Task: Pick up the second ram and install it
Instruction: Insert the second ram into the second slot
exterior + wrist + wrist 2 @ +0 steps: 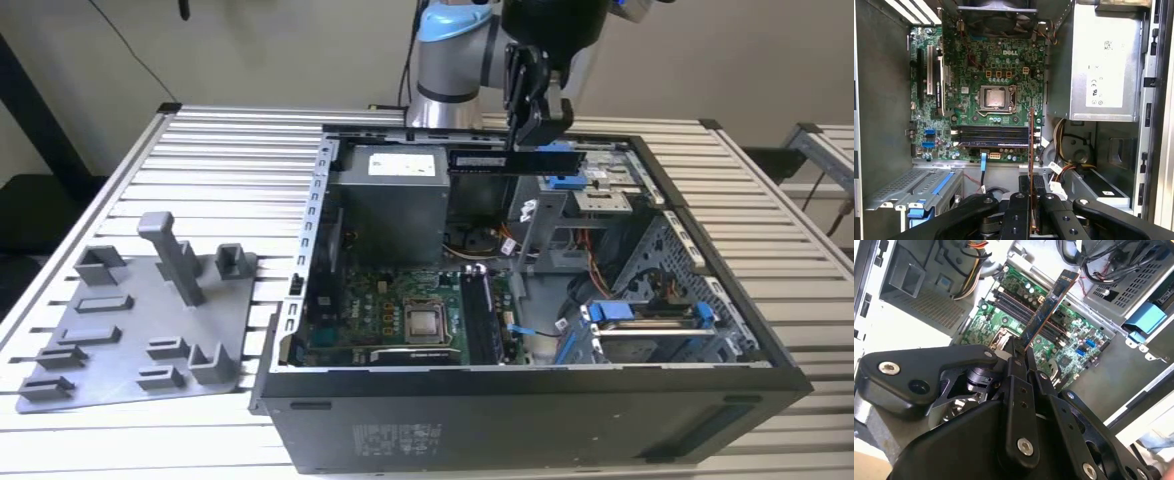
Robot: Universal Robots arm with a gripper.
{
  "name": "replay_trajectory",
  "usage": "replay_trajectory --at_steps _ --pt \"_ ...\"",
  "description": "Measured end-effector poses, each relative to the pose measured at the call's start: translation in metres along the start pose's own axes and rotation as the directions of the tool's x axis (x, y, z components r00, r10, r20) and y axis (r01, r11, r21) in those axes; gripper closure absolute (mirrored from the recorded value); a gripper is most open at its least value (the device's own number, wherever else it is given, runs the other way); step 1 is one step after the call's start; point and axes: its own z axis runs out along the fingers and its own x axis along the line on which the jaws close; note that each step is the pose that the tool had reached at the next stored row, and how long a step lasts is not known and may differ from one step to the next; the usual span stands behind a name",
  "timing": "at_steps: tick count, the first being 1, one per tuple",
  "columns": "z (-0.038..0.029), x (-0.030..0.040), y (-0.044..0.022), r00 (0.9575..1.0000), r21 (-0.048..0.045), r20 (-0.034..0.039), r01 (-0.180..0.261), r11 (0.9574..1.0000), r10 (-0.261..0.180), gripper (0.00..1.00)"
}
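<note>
The claw pinches the second ram near its middle, holding it level above the open computer case, near its power supply.

You have one arm and one gripper, with one ram clamped between its fingers; you have one table, one open case and one grey plate; inside the case you can count one board, one processor, one fan and one power supply; the board carries two blue ports; the plate's posts stand too crowded for a sure count.
</note>
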Motion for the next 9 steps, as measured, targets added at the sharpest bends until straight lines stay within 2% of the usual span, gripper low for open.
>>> replay_trajectory --at_steps 4,9 --pt "0.0000 0.0001 0.0000 1.0000 0.0000 -0.0001 -0.001 1.0000 0.001 0.86" --pt "0.0001 0.0001 0.0000 0.9992 0.0010 -0.0005 -0.041 0.9992 0.041 0.86"
